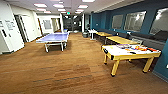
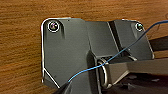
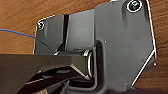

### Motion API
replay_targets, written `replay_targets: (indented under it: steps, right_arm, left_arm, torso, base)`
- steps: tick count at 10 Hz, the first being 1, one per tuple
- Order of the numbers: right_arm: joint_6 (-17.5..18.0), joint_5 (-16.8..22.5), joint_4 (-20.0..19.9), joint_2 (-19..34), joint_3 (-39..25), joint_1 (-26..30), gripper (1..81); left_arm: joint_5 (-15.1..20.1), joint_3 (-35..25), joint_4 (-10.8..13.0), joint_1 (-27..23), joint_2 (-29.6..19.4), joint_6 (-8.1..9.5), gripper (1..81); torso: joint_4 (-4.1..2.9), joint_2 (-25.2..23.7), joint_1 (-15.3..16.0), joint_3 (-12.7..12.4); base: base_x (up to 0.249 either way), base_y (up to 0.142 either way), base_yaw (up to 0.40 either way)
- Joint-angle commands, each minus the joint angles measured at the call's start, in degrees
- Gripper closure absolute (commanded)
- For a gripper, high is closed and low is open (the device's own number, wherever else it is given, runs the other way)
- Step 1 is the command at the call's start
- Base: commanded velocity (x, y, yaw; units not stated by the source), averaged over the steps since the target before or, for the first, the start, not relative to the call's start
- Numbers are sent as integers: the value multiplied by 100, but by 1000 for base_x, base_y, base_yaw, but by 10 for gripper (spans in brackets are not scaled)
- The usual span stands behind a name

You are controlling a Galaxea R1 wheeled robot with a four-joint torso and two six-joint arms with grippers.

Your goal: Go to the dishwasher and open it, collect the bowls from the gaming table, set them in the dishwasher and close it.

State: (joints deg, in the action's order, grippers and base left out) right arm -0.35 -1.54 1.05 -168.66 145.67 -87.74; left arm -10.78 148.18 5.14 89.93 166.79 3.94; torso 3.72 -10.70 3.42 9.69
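Rec room seen from robot's head cam; gaming table stands ahead and to the right, near the blue wall.

The table has a glossy white top, yellow rim and yellow legs, w/ its long axis running roughly left-right across the view. Small colourful items sit on its far-right part, beside flat game boxes; they are too blurred to say which are bowls. A ping-pong table lies well to the left of the gaming table, further back. Plain wood tables line the wall behind it. The wrist cams look down at a brown wood-grain surface past the robot's dark plates, so I cannot tell whether either gripper is open or closed. The right arm is judged the nearer side. The wall signs at far left are unreadable; no brands are legible.
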Motion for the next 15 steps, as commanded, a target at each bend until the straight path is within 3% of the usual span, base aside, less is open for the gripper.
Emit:
replay_targets:
  steps: [1, 15]
  right_arm:
    - [9, 303, 18, 31, -39, 278, 10]
    - [0, 303, 36, -21, 22, 269, 10]
  left_arm:
    - [243, -17, -13, -217, -31, 2, 10]
    - [251, -17, 4, -226, 13, 2, 10]
  torso:
    - [0, 0, 0, 0]
    - [0, -2, -2, 0]
  base:
    - [207, 0, 0]
    - [216, 0, 0]
